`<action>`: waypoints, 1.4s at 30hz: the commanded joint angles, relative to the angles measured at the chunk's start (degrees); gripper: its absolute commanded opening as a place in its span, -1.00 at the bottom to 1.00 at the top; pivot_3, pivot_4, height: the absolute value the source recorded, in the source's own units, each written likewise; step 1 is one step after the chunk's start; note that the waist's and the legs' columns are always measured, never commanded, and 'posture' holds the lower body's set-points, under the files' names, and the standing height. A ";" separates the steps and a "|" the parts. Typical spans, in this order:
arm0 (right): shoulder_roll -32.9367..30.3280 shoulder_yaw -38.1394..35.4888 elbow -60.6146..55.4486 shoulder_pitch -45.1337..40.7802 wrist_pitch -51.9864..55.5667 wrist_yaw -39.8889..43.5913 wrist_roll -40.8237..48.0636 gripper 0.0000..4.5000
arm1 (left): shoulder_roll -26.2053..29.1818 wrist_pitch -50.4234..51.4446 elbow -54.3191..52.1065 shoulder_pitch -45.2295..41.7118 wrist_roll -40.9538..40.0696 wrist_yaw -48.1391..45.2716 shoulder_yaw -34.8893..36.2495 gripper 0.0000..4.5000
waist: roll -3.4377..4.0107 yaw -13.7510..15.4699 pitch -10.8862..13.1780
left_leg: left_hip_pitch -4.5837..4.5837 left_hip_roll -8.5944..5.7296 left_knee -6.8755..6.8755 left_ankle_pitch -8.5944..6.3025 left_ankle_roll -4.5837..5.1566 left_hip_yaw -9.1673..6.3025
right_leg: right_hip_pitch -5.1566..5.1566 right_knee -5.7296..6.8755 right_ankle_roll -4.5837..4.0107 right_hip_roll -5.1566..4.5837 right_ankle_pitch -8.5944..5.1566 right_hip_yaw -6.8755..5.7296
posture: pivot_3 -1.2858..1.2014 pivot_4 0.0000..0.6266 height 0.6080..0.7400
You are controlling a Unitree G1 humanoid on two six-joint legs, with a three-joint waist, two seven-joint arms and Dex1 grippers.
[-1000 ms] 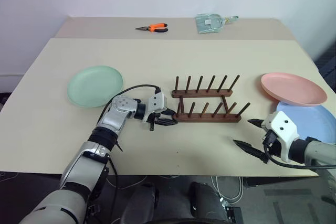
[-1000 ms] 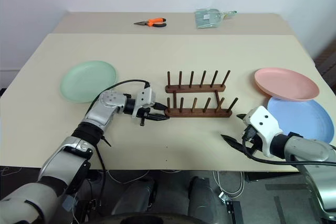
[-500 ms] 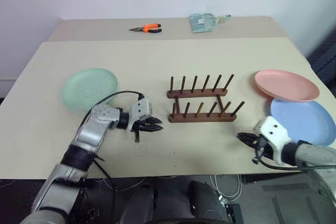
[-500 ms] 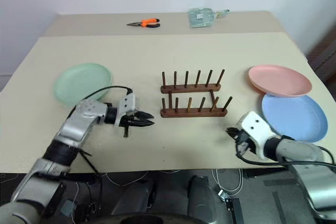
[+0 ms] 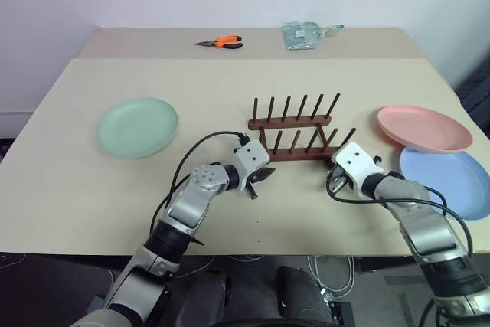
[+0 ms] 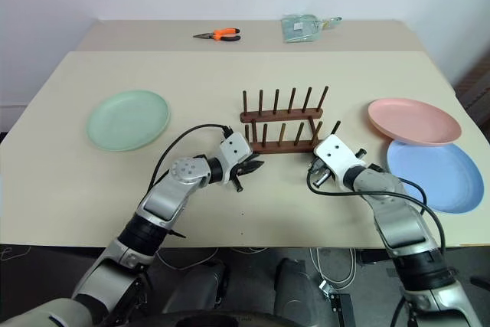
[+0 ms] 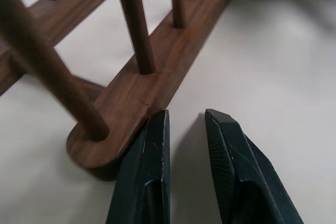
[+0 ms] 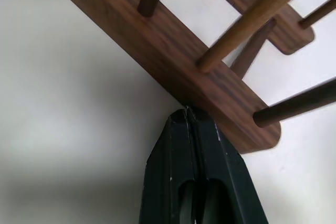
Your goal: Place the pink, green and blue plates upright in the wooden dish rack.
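The right gripper [image 8: 189,113] is pinched shut, its tips touching the near rail of the wooden dish rack [image 5: 300,131] at the right end. The left gripper [image 7: 185,124] has a small gap between its fingers, and one finger [image 7: 152,145] touches the rail's left end. It looks like both are nudging the rack straight, so they should push softly and evenly.

The rack is empty in the middle of the table. The green plate [image 5: 138,126] lies at nine o'clock from it, and the pink plate [image 5: 425,128] and blue plate [image 5: 455,181] at three and four o'clock.
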 commanded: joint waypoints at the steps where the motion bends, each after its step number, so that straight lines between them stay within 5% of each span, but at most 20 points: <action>1: 0.99 0.17 4.31 -2.00 -1.61 -1.83 -2.27 -1.00 | 1.47 -0.12 3.11 -0.45 0.92 2.27 1.74 -0.53 | 0.01 0.01 -0.01 | 0.00 0.00 0.00 0.00 0.00 0.00 | 0.00 0.00 0.00 0.01 0.00 0.00 | 0.03 -0.52 1.00; 4: 0.52 -0.65 4.27 -2.67 -1.56 0.00 -1.14 -1.00 | 2.41 -1.11 3.04 -0.09 0.54 1.70 1.55 -0.53 | 0.01 -0.01 -0.01 | 0.00 0.00 0.00 0.01 -0.01 0.00 | 0.00 0.01 -0.01 0.01 0.01 0.00 | 0.03 -0.52 1.00; 6: -1.88 -1.90 1.72 -1.80 -0.65 3.08 0.17 -0.78 | 3.11 -1.74 2.02 0.49 0.23 0.94 1.24 -0.54 | 0.04 0.00 -0.02 | -0.01 0.00 0.00 0.01 -0.01 0.00 | -0.01 0.01 -0.01 0.01 0.01 0.00 | 0.03 -0.52 1.00; 12: -17.69 -14.18 -8.97 3.28 -0.05 12.73 2.90 0.42 | 5.27 -3.79 -6.33 3.42 -5.84 -4.50 3.26 -0.54 | 0.20 0.09 0.03 | -0.23 -0.02 -0.07 0.00 0.00 0.03 | -0.20 -0.06 0.02 -0.02 -0.02 0.00 | 0.03 -0.52 1.00; 19: -29.87 -15.59 3.02 6.60 -10.59 12.93 -5.75 0.42 | 5.90 -3.71 -13.72 5.10 -13.15 -11.46 3.40 -0.54 | 0.13 0.11 0.06 | -0.24 0.02 -0.02 -0.01 -0.01 0.18 | -0.20 -0.06 -0.09 -0.05 -0.05 0.00 | 0.03 -0.52 1.00; 25: -27.83 -7.65 18.81 -0.81 -18.81 6.55 -13.31 0.42 | 5.15 -1.75 -17.87 4.51 -17.53 -12.29 4.17 -0.54 | 0.20 -0.38 0.08 | -0.25 0.02 -0.03 -0.01 0.01 0.28 | -0.25 -0.08 -0.15 -0.08 -0.05 0.07 | 0.03 -0.52 1.00; 28: -27.23 -5.52 24.56 -3.85 -21.48 4.08 -15.57 0.06 | 5.44 -1.23 -19.16 4.74 -18.50 -11.71 4.76 -0.54 | 0.21 -0.53 0.07 | -0.23 0.02 -0.04 0.00 0.01 0.31 | -0.25 -0.07 -0.09 -0.07 0.02 0.09 | 0.03 -0.52 1.00; 33: -27.29 -5.54 24.24 -4.06 -23.15 3.70 -15.61 -0.99 | 6.42 -0.74 -20.37 5.85 -19.16 -11.15 5.20 -0.54 | 0.23 -1.09 0.06 | -0.24 0.01 -0.04 0.00 0.01 0.31 | -0.25 -0.08 -0.09 -0.07 0.02 0.12 | 0.03 -0.52 1.00; 39: -28.53 -12.09 12.90 -3.84 -21.75 4.48 -11.69 -0.99 | 6.84 -0.97 -20.03 5.81 -19.47 -10.67 5.27 -0.54 | 0.38 -1.41 0.10 | -0.22 0.01 -0.05 0.00 0.02 0.31 | -0.25 -0.07 -0.08 -0.06 0.02 0.14 | 0.03 -0.52 1.00; 42: -18.11 -20.77 -1.11 -11.26 -5.90 6.93 9.85 -0.99 | 7.16 -1.19 -19.46 5.68 -19.86 -10.67 5.95 -0.54 | 0.39 -1.92 0.15 | -0.18 0.05 -0.06 -0.01 0.02 0.40 | -0.25 -0.06 -0.07 -0.03 0.02 0.22 | 0.03 -0.52 1.00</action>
